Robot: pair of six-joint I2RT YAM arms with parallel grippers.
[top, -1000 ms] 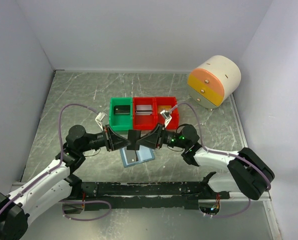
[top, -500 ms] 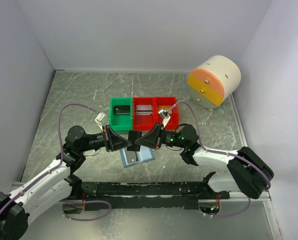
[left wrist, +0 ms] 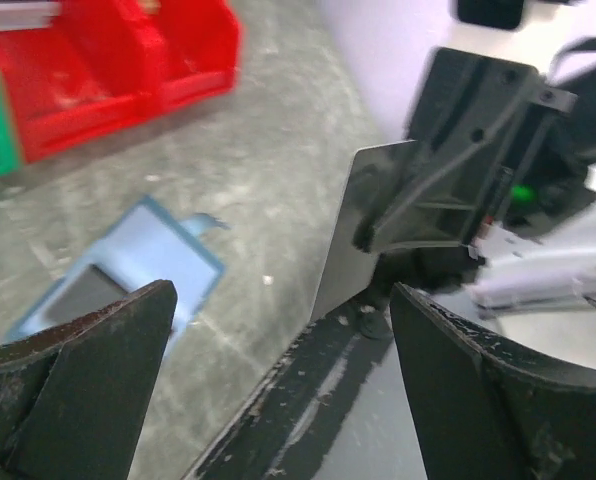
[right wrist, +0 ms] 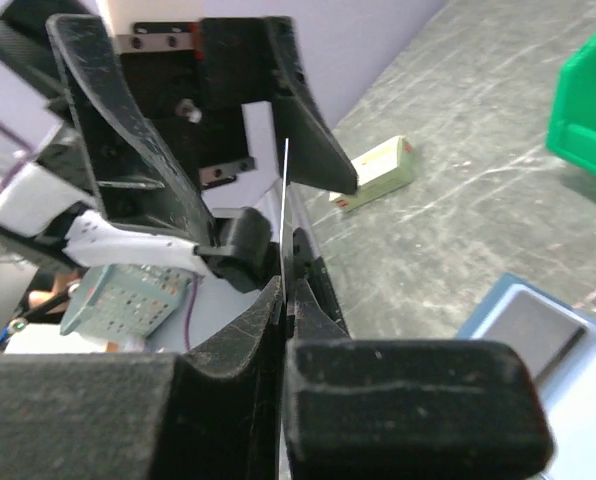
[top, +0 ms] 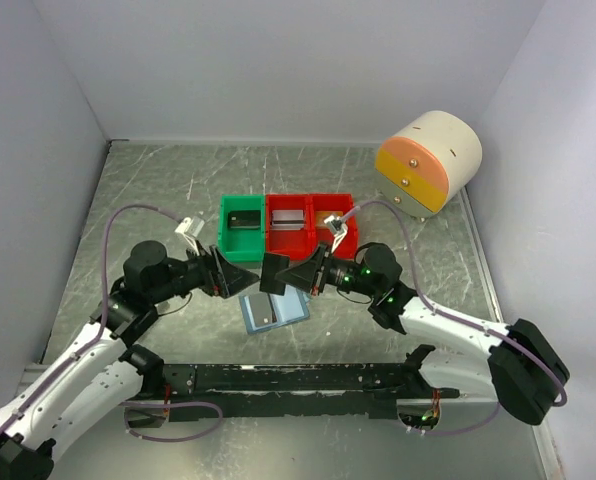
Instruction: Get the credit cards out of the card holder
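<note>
The slate-blue card holder (top: 275, 310) lies open on the table between the arms, with a grey credit card (top: 266, 314) still in its pocket. It also shows in the left wrist view as card holder (left wrist: 148, 262) and in the right wrist view as card holder (right wrist: 553, 320). Above it, my right gripper (top: 290, 272) is shut on another dark credit card (top: 272, 273), held upright. That card (left wrist: 353, 235) faces the left wrist camera and appears edge-on as a thin card (right wrist: 284, 190) in the right wrist view. My left gripper (top: 226, 272) stands open just left of the card, not touching it.
A green bin (top: 242, 227) and two red bins (top: 310, 225) sit behind the grippers, each with something inside. A cream and orange drawer unit (top: 428, 162) stands at the back right. A small cream-and-red box (right wrist: 373, 172) lies on the table. Walls close three sides.
The left gripper opened, let go of the card and drew back to the left. The right gripper closed on the card and now holds it alone.
</note>
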